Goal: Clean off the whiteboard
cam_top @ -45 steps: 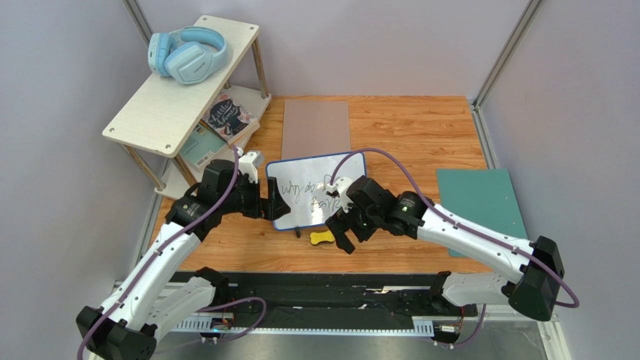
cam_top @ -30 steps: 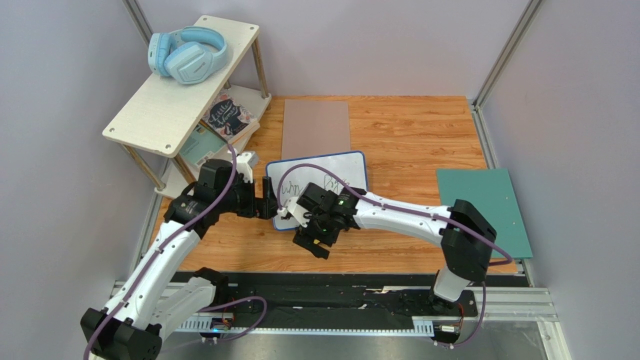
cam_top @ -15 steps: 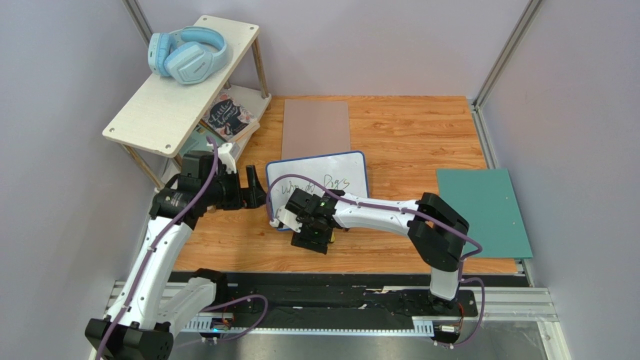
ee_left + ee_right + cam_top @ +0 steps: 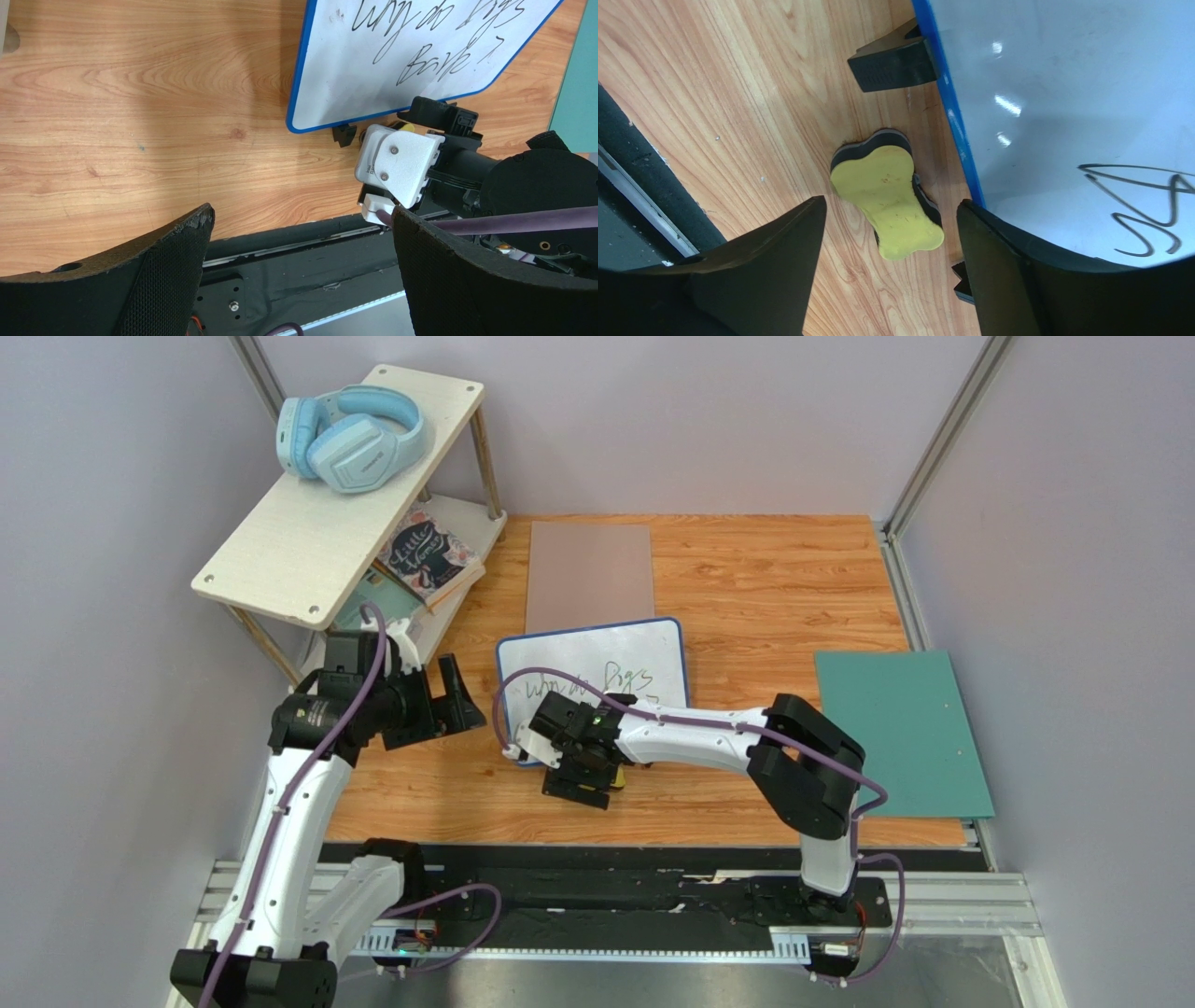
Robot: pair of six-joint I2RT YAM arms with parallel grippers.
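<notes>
At the near edge of the wooden table (image 4: 786,588), the right arm folds back on itself and reaches left, setting the right gripper (image 4: 891,210) low over a yellow, bone-shaped eraser (image 4: 887,203) with a black underside. Its jaws stand apart, one finger on each side of the eraser, with bare wood showing between each finger and the foam, so nothing is gripped. The eraser lies flat on the table just beside the near edge of the whiteboard (image 4: 638,651), close to one of the board's small black feet (image 4: 892,64). The whiteboard sits near the middle of the table, slightly turned, its blue rim intact and black handwriting (image 4: 428,42) across its white face. To its left, apart from the board, the left gripper (image 4: 456,697) hangs above the wood with its jaws spread wide and empty. Beyond the board lies a grey-brown mat (image 4: 589,574), and a green mat (image 4: 902,728) lies at the right edge. At the far left stands a pale shelf (image 4: 295,532) carrying blue headphones (image 4: 351,437), with books (image 4: 428,549) on its lower level.
</notes>
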